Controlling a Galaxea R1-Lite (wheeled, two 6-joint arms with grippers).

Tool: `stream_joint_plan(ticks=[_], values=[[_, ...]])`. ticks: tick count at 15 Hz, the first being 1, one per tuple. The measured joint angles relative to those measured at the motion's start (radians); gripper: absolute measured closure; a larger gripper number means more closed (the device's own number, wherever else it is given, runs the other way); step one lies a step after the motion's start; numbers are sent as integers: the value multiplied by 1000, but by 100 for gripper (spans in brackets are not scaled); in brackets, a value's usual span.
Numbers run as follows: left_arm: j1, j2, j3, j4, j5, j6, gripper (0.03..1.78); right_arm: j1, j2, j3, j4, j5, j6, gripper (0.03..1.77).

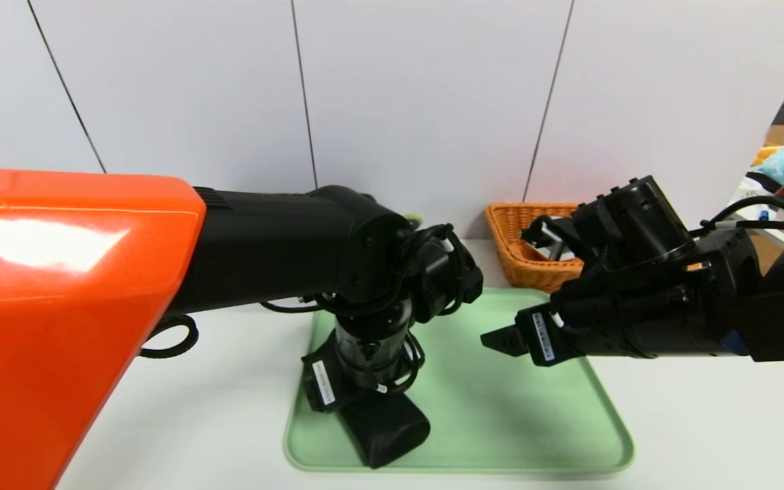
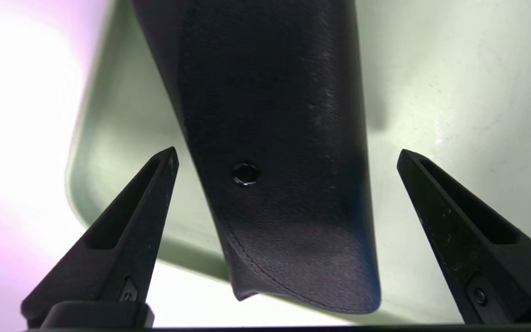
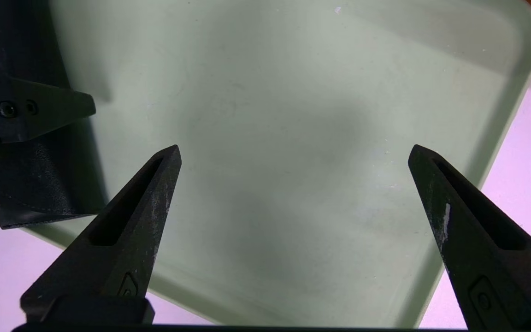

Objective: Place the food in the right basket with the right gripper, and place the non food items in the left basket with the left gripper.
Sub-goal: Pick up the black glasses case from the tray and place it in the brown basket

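Straddling the black grained-leather flap case (image 2: pixel 274 152), the left gripper (image 2: pixel 286 157) stands spread, fingers clear of it; the case's near end is by the edge of the smooth green tray (image 1: pixel 535 422). Right gripper (image 3: pixel 293 154) spread, empty.

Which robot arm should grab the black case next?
The left one. Its open claw hangs right over the black case on the green tray. The right claw is open over bare tray.
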Motion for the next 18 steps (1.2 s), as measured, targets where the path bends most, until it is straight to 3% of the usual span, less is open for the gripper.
stream_joint_plan(ticks=[18], values=[[9,38,1,-5,-6,0,12,0,3,2,3,-1,1,10]])
